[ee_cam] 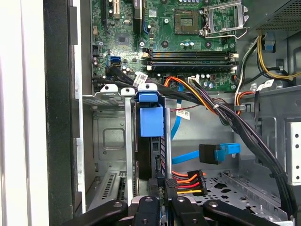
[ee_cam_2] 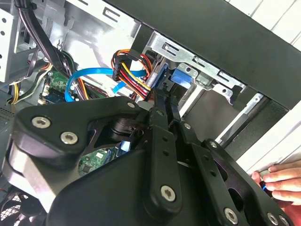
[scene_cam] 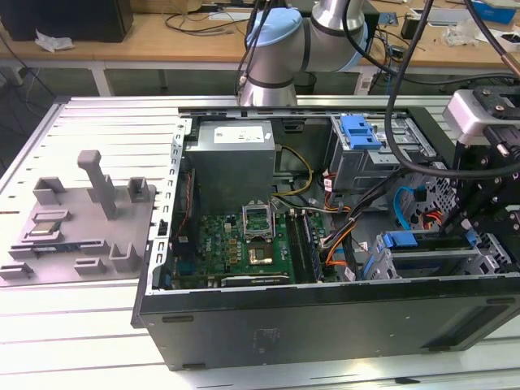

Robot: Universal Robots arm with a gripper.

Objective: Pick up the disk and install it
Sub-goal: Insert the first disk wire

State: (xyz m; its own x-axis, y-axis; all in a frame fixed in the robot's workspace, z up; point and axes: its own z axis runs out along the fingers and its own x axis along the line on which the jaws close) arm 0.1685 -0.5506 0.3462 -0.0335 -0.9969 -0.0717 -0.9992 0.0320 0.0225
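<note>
Blue-framed disk: you will find the disk point(ee_cam: 149, 157) standing on edge in the metal drive cage point(ee_cam: 110, 141). Its blue tab point(ee_cam: 150, 120) is at the end nearest the green motherboard point(ee_cam: 188, 28).
Cage position: it sits in the near corner of the open computer case point(scene_cam: 325, 325), at the exterior view's right. The case lies on the slatted worktop point(scene_cam: 89, 130).
Key relation: the disk has its near end at your claw's tips. Its long axis runs along the cage.
Claw state: the two black fingers point(ee_cam_2: 160, 141) are drawn together with barely a gap. Whether the tips touch the disk's end I cannot tell.
Arm pose: your arm point(scene_cam: 280, 41) reaches from the far side over the case and ends low at the exterior view's right, with the claw pointing nearly straight down into the cage.
Nearby: orange, red and yellow power wires point(ee_cam: 188, 180) and a blue data cable point(ee_cam: 218, 153) lie just beside the claw's tips.
Progress: judging by its place in the cage, the disk looks seated or nearly so.
Caution: a person's hand point(ee_cam_2: 282, 181) rests at the case's outer edge, near the claw.
</note>
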